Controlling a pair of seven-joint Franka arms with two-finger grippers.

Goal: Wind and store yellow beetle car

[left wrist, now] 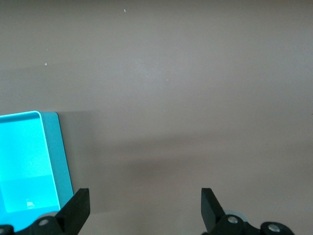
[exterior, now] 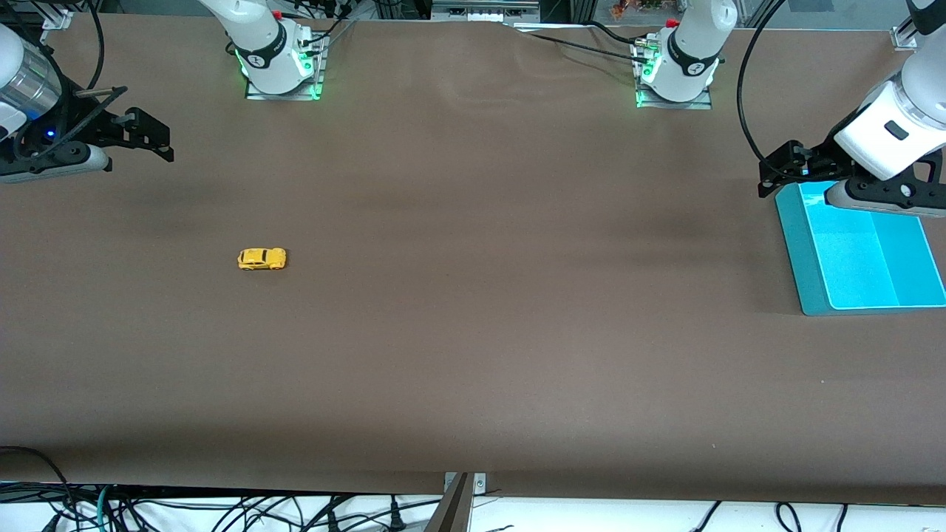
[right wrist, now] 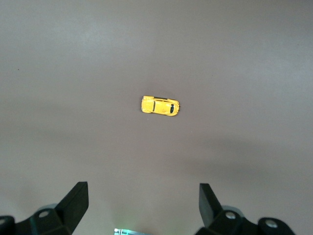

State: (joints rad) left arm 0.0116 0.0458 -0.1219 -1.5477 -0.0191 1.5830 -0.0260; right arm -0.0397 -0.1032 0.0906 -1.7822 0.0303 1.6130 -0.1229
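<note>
The yellow beetle car (exterior: 261, 258) sits on its wheels on the brown worktop (exterior: 473, 332), toward the right arm's end and well apart from both end effectors. The right end effector (exterior: 151, 140) hangs over the worktop at that end, its fingers spread wide and holding nothing; the car lies nearer to the front camera than the spot beneath it. The left end effector (exterior: 776, 174) hangs over the rim of the teal tray (exterior: 802, 258) at the left arm's end of the worktop, also released and empty, far from the car.

The tray is a shallow rectangular bin with a bright cyan floor, and nothing shows in the part of it that is in view.

The right wrist view shows the car (right wrist: 160, 105) alone on bare worktop, ahead of the spread fingers (right wrist: 76, 200). The left wrist view shows only a corner of the tray (left wrist: 54, 156) just beside one finger (left wrist: 78, 205), and no car.
</note>
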